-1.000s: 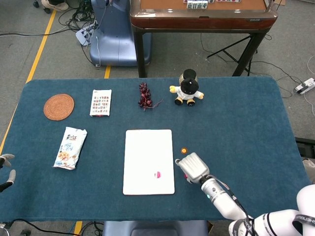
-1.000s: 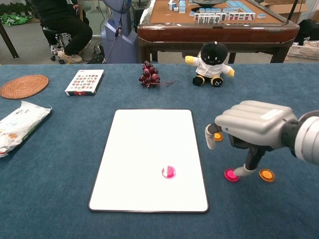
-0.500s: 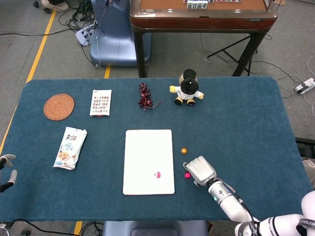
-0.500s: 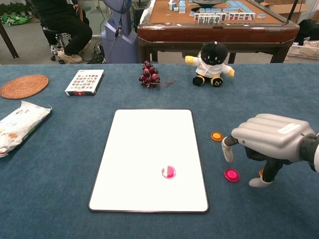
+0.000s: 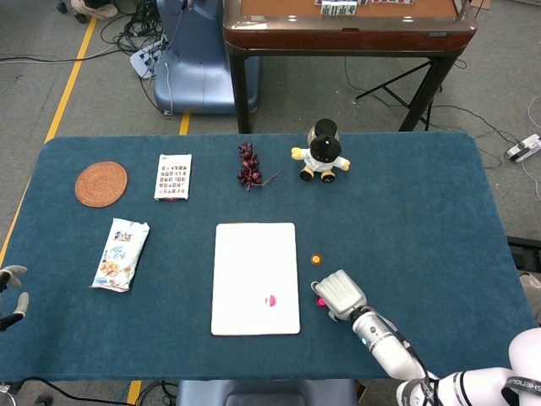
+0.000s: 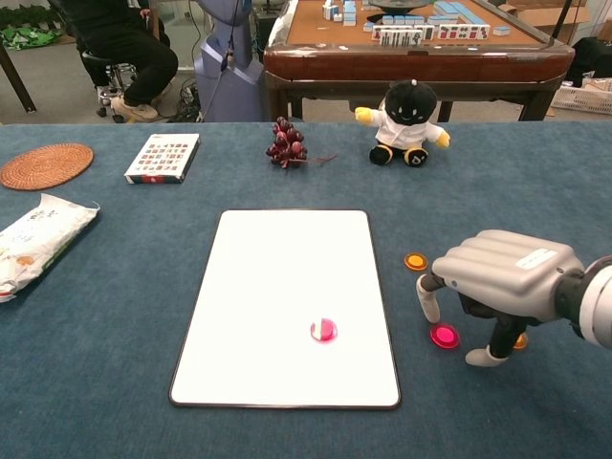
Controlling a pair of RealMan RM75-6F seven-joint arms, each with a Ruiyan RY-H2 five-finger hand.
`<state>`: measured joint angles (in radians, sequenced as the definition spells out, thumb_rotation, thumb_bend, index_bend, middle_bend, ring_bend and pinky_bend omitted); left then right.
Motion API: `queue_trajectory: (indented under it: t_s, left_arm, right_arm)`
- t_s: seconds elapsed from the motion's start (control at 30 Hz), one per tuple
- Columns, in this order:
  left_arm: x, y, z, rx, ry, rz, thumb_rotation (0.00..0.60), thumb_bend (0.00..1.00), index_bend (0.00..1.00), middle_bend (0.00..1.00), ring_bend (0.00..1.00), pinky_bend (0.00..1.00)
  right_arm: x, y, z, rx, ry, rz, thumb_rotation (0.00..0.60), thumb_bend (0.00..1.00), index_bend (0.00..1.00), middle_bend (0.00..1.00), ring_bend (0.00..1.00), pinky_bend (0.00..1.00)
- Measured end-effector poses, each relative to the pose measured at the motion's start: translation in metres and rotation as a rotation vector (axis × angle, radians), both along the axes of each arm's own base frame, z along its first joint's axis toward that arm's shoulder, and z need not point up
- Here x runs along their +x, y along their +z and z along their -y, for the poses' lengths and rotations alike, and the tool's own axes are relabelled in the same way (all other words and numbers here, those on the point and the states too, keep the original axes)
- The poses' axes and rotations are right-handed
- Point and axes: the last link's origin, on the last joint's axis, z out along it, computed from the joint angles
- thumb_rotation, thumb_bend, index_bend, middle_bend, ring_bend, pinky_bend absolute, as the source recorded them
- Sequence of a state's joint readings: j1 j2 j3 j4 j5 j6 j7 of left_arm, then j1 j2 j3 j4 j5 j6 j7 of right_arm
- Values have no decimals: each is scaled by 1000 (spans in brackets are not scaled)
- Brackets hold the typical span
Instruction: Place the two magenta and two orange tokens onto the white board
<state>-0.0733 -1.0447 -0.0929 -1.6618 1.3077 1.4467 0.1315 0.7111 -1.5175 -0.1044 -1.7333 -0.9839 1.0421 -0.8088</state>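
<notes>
The white board (image 6: 287,277) (image 5: 255,254) lies mid-table with one magenta token (image 6: 323,330) (image 5: 271,299) on it. A second magenta token (image 6: 444,336) (image 5: 320,301) lies on the cloth right of the board. My right hand (image 6: 502,285) (image 5: 340,294) hovers over it, thumb and fingertips (image 6: 486,355) pointing down on either side, holding nothing. One orange token (image 6: 415,261) (image 5: 316,259) sits just beyond the hand. Another orange token (image 6: 520,340) peeks out behind the hand's fingers. My left hand (image 5: 10,292) shows at the left table edge, fingers apart and empty.
A plush toy (image 6: 408,113), a grape bunch (image 6: 286,143), a card packet (image 6: 163,157), a woven coaster (image 6: 46,164) and a snack bag (image 6: 33,239) lie along the back and left of the blue table.
My right hand dropped lower and shifted right, then came back a little left over the loose magenta token. None of the tokens moved.
</notes>
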Motion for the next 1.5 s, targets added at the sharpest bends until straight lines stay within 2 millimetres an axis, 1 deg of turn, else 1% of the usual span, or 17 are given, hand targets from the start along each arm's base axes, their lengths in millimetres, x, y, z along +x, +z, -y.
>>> queue_trajectory:
  t_s: [0.43,0.6,0.73,0.8,0.97,1.07,1.17,1.27,1.5]
  left_arm:
    - [0,0,0,-2,0,3,600,441,401,472,426,525]
    - [0,0,0,-4,0,3,600,442,401,472,426,525]
    - [0,0,0,-4,0,2,600,442,401,472,426,525]
    - [0,-1,0,-5,0,3,600,442,401,472,426,525]
    - [0,-1,0,-6,2,2,600,442,401,472,426,525]
    - [0,-1,0,-7,2,2,600,442,401,472,426,525]
    - [0,-2,0,-10,2,0,600,441,401,472,426,525]
    - [0,-2,0,-13,2,-1,600,441,401,472,426,525]
    - [-1,-2,0,-10,4,-2,600,442,401,472,426,525]
  right_arm:
    - [1,-6,3,-4,2,1,600,191,435,1000,1000,1000]
    - [1,-7,4,-6,4,4,600,198,477,1000,1000,1000]
    - [1,-7,4,-11,6,6,600,218,518,1000,1000,1000]
    - [1,-7,4,-13,5,7,600,245,536,1000,1000,1000]
    - [2,-6,5,-14,0,16,600,290,550,1000,1000,1000]
    - [5,-3,5,-19,2,29,600,291,550,1000,1000,1000]
    - [12,1,6,-25,11,45,600,293,550,1000,1000,1000]
    - [22,4,7,-28,30,64,600,294,550,1000,1000,1000]
    - [62,7,16,-37,96,122,600,294,551,1000,1000,1000]
